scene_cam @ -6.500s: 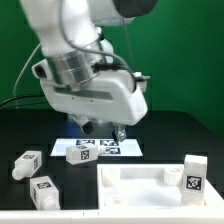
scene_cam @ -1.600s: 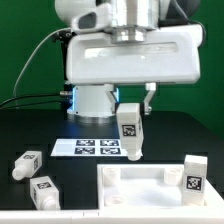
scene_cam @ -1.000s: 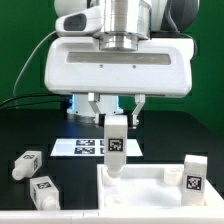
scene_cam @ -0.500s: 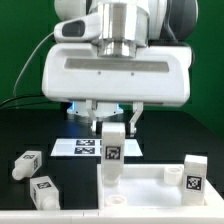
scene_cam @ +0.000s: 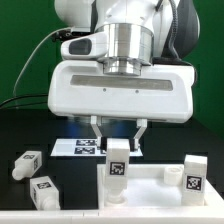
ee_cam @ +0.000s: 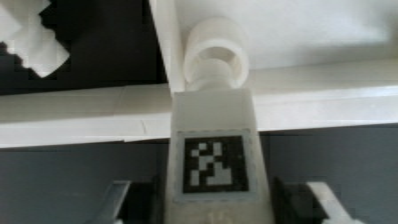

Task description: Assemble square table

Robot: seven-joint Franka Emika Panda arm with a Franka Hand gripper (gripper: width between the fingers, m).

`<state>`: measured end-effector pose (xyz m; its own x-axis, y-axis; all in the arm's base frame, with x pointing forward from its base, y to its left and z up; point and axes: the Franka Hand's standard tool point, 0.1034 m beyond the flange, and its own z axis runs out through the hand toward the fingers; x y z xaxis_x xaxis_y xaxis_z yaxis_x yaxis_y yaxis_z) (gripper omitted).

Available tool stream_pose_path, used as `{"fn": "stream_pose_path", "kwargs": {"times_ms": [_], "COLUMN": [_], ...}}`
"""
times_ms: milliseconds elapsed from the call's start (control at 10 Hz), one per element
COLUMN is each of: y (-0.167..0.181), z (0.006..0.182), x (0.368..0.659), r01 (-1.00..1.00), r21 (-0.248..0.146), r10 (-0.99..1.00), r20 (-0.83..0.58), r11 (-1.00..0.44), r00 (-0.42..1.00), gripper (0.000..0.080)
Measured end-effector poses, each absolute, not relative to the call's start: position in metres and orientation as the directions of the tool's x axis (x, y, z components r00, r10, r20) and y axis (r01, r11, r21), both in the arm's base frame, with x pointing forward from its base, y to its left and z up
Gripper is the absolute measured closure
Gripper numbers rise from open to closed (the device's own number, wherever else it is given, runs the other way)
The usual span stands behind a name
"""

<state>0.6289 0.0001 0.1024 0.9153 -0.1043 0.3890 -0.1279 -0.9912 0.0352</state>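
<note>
Grips small white tagged block-shaped leg [scene_cam: 118, 168] upright in half-closed two-finger gripper [scene_cam: 119, 145], at a corner of white ribbed square plastic tabletop [scene_cam: 152, 191].

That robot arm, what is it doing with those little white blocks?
The robot's hand grips one white table leg upright and holds it at a corner of the square tabletop, on the exterior view's left. Whether it is seated there cannot be told. A second leg stands at the corner on the exterior view's right. A third leg and a fourth leg lie loose on the black table.
</note>
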Motion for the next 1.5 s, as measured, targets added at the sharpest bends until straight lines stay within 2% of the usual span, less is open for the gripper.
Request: {"fn": "stream_pose_path", "kwargs": {"times_ms": [500,1100,1200,1300,1400,1500], "y": [0.004,0.005,0.005,0.004,0.003,0.005], "z": [0.085,0.083,0.083,0.081,0.081,0.083], "x": [0.623,0.619,0.619,0.617,0.618,0.620], "r01": [-0.116,-0.119,-0.119,-0.120,-0.133,-0.138], "r21": [0.048,0.049,0.049,0.047,0.035,0.023], "r10": [-0.087,-0.088,-0.088,-0.093,-0.115,-0.130], "r20": [0.404,0.418,0.417,0.384,0.313,0.220], "r11": [-0.992,-0.992,-0.992,-0.992,-0.991,-0.990], "r00": [0.910,0.904,0.905,0.919,0.943,0.967], "gripper": [0.0514,0.0504,0.0281,0.0281,0.0190,0.0160]}}
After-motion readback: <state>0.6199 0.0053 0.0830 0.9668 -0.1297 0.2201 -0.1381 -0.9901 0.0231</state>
